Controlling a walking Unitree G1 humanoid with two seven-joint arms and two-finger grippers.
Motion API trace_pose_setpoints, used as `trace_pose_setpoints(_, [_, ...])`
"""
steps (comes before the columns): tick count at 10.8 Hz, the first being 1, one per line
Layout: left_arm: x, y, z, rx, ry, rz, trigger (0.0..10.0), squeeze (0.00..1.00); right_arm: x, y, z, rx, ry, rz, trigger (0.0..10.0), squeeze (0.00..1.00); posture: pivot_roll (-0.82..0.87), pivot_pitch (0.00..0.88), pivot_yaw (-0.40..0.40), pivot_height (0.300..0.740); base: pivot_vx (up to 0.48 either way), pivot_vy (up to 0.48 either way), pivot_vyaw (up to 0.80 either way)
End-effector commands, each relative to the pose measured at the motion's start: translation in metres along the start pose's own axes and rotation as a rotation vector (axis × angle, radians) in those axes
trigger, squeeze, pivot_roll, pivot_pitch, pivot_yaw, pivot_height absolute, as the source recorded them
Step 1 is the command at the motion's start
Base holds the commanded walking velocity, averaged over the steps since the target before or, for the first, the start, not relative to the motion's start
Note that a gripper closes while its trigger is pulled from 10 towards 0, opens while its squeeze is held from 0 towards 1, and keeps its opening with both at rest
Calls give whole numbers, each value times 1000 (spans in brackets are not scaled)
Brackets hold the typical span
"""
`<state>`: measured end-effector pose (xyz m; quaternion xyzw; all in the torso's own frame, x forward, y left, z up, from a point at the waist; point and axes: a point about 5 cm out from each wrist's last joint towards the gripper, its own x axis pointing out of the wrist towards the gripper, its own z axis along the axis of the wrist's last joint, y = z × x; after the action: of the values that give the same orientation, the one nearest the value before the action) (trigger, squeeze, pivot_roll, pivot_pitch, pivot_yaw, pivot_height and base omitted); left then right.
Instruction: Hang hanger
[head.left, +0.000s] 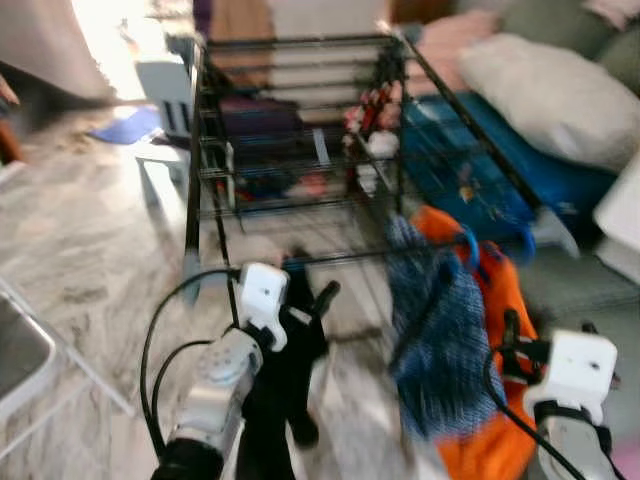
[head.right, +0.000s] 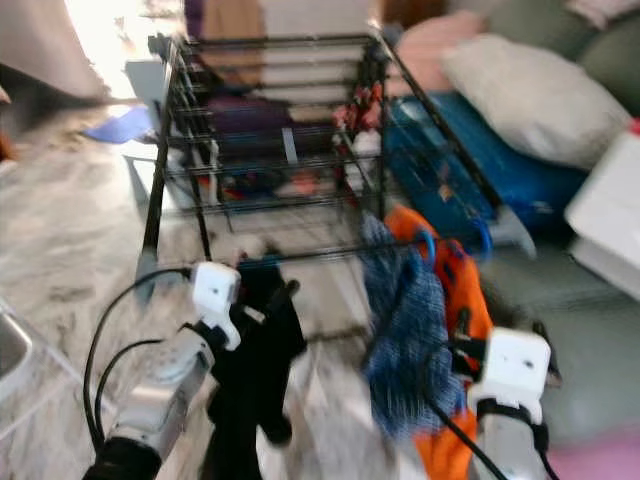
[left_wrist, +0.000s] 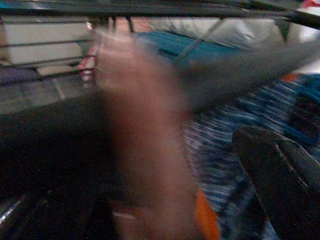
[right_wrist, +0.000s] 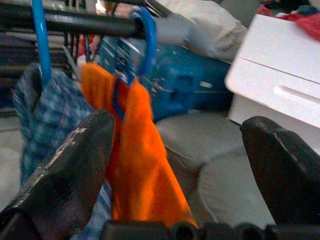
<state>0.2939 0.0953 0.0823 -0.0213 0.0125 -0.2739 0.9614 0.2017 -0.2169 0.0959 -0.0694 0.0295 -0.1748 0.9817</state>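
From the left eye view, a black wire drying rack (head.left: 300, 130) stands on the pale marbled floor (head.left: 80, 240), and from its near front rail hang a blue-and-white checked cloth (head.left: 435, 340) and, just beside it, a bright orange garment (head.left: 500, 300), each on a blue plastic hanger hook (head.left: 468, 245). The left hand (head.left: 315, 300) is raised close below that rail with a black garment (head.left: 285, 380) draped under it; blur hides whether its fingers grip anything, so I cannot tell its state. The right hand's white wrist block (head.left: 580, 365) sits low beside the orange garment. To the right of the rack lie a blue bag (head.left: 480, 160) and a pale grey pillow (head.left: 550, 90). The right eye view gives the same layout, with a white box (head.right: 610, 220) at the far right. In the left wrist view everything is smeared: a dark rail crosses the top, a tan blur fills the middle with the checked cloth to its right, and one black fingertip (left_wrist: 280, 175) shows. In the right wrist view the right hand (right_wrist: 180, 150) is spread wide with nothing between its two black fingers (right_wrist: 65, 170); beyond them the two blue hooks sit over the black rail, the orange garment hanging between the fingers and the checked cloth beside it.
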Motion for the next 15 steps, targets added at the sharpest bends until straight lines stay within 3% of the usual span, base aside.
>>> trace_pose_setpoints(1, [-5,9,-4,9,22,36,10000,0,0,5,-3,32,33,20,10000,0,1,0,-18,740,0,0,0])
trace_pose_setpoints(7, [-2,6,-6,17,39,22,10000,0,-2,29,-22,40,205,216,10000,0,-5,0,-17,740,0,0,0])
trace_pose_setpoints(11, [-1,4,-8,20,43,16,10000,0,9,50,-36,50,336,381,10000,0,10,0,-29,740,0,0,0])
trace_pose_setpoints(12, [-1,5,-8,23,43,24,10000,0,7,44,-46,41,400,363,10000,0,16,0,-33,740,0,0,0])
trace_pose_setpoints(15, [-2,8,-9,31,51,26,10000,0,5,21,-55,44,437,239,10000,0,8,0,-17,740,0,0,0])
